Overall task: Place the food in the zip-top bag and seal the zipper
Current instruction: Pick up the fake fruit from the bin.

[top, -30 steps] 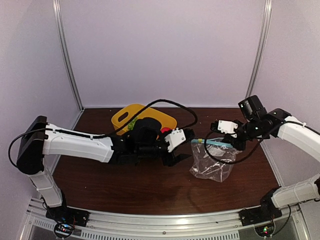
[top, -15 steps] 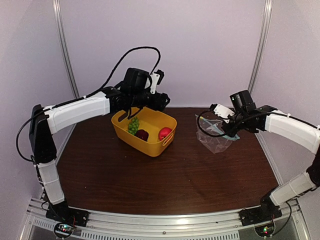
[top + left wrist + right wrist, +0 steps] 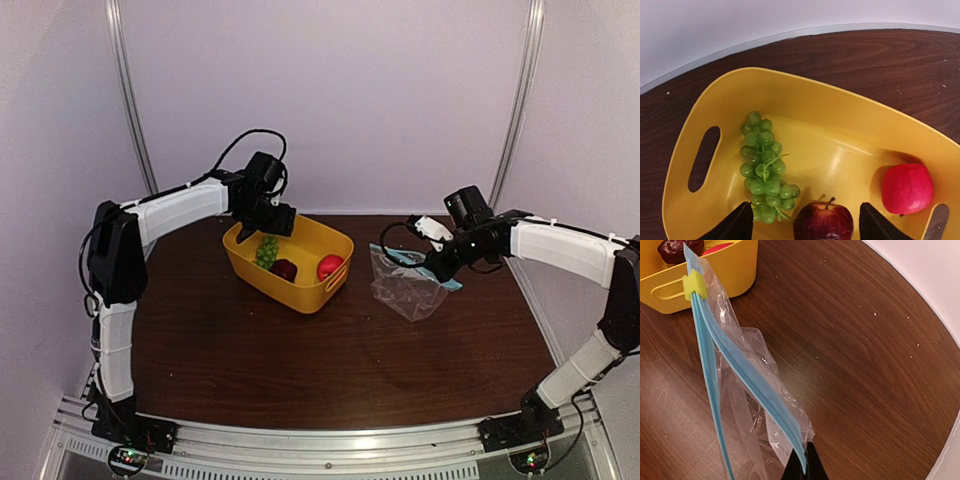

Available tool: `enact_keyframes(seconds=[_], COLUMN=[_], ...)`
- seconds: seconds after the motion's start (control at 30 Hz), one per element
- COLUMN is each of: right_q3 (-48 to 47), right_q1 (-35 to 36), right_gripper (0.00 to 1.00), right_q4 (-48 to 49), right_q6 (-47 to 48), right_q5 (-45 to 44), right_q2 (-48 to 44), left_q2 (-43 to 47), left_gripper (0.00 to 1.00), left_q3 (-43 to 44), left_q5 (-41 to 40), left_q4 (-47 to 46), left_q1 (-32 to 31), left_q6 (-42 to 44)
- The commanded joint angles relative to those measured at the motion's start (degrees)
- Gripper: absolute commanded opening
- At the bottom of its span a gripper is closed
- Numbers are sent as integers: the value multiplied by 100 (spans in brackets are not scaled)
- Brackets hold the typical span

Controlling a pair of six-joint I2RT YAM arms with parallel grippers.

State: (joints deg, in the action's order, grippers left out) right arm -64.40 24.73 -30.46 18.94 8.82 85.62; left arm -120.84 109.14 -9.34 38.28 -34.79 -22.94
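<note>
Zipper (image 3: 760, 387) runs away from right fingers (image 3: 812, 471) pinching its end | left fingers (image 3: 737, 225) spread

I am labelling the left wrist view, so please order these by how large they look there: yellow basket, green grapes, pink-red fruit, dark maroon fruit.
1. yellow basket
2. green grapes
3. pink-red fruit and dark maroon fruit: these look alike, and the picture edge cuts the maroon one, so I do not rank them.

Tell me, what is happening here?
The right gripper is shut on the blue zipper strip of a clear plastic zip-top bag, holding it up near a yellow plastic basket. The left gripper hovers open above the basket, where a green grape bunch, a dark maroon apple and a pink-red fruit lie. Nothing is bagged yet.
</note>
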Motion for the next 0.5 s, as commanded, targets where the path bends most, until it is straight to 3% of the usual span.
enact_keyframes(seconds=[0.0, 0.13, 0.47], right_q3=[-138, -152, -457], right_q1=[-3, -3, -3], right_gripper=[0, 0, 0], right_q4=[-175, -236, -542], right_q6=[-189, -217, -244], right_q5=[370, 377, -177], right_q2=[85, 14, -167], left_q2=[-572, -1192, -1903], left_gripper=[73, 71, 62], left_q3=[585, 1185, 1467], left_q5=[-481, -732, -664], left_q4=[386, 714, 797], left_q1=[139, 276, 462], left_q6=[-208, -314, -444])
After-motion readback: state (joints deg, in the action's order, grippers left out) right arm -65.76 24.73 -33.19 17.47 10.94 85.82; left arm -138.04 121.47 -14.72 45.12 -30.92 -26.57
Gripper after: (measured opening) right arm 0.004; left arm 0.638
